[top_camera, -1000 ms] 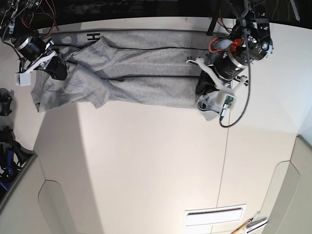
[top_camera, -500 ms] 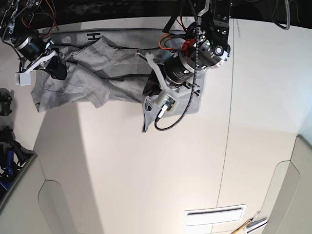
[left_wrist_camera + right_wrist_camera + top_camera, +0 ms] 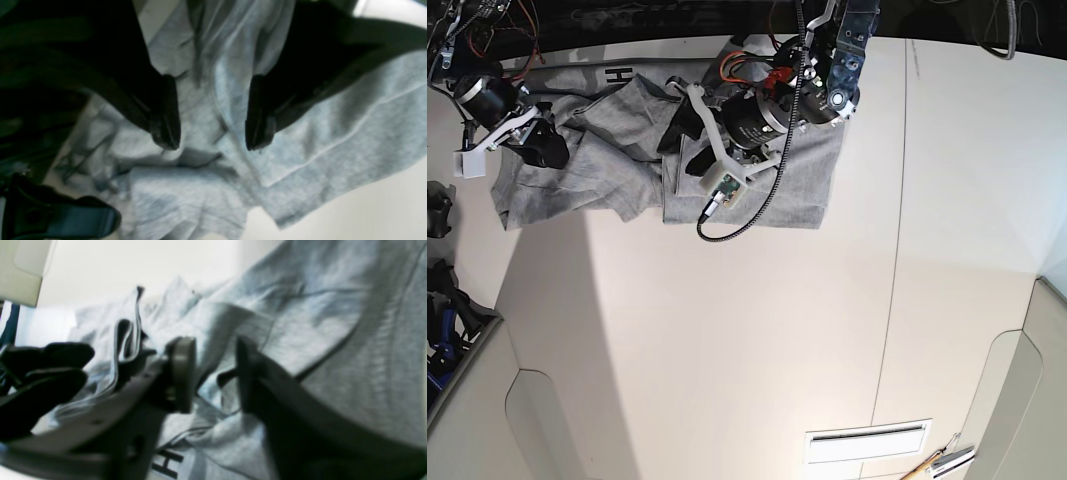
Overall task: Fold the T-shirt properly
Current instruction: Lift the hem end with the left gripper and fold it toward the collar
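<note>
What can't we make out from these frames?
- Base view: the left gripper and its arm cover the middle of the T-shirt, so the fold line beneath is hidden.
- Left wrist view: the open jaws hide part of the cloth beneath.
- Right wrist view: blurred; the lettering is cut by the frame edge, only an H reads.
- Right gripper: grasp unclear.

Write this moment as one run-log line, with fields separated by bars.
stage: folding | T-shirt: partly folded on table | left gripper: open above fabric | right gripper: open around a fold
</note>
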`<state>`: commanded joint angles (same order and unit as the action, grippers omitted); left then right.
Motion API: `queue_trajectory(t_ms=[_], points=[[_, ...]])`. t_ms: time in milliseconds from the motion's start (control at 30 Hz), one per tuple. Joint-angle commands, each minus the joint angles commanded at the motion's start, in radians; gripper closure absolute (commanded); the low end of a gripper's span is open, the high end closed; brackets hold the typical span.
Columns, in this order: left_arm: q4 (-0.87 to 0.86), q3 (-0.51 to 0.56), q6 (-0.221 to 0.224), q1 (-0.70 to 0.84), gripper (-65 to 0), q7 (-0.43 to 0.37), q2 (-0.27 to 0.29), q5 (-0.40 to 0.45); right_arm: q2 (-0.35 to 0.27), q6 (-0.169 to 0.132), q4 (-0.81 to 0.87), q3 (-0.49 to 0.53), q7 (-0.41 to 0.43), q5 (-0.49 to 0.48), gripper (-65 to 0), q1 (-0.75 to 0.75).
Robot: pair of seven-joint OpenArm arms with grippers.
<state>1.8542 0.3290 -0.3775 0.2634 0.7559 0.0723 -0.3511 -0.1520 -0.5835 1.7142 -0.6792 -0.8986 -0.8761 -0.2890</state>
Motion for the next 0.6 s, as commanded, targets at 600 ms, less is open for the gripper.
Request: queue_trajectory(t_ms=[600], points=[[0.070, -0.026, -0.084, 0.005, -34.6, 0.105, -0.004, -0.056, -0.121, 0.037, 0.048, -0.085, 0.039, 0.122, -45.0, -0.002]])
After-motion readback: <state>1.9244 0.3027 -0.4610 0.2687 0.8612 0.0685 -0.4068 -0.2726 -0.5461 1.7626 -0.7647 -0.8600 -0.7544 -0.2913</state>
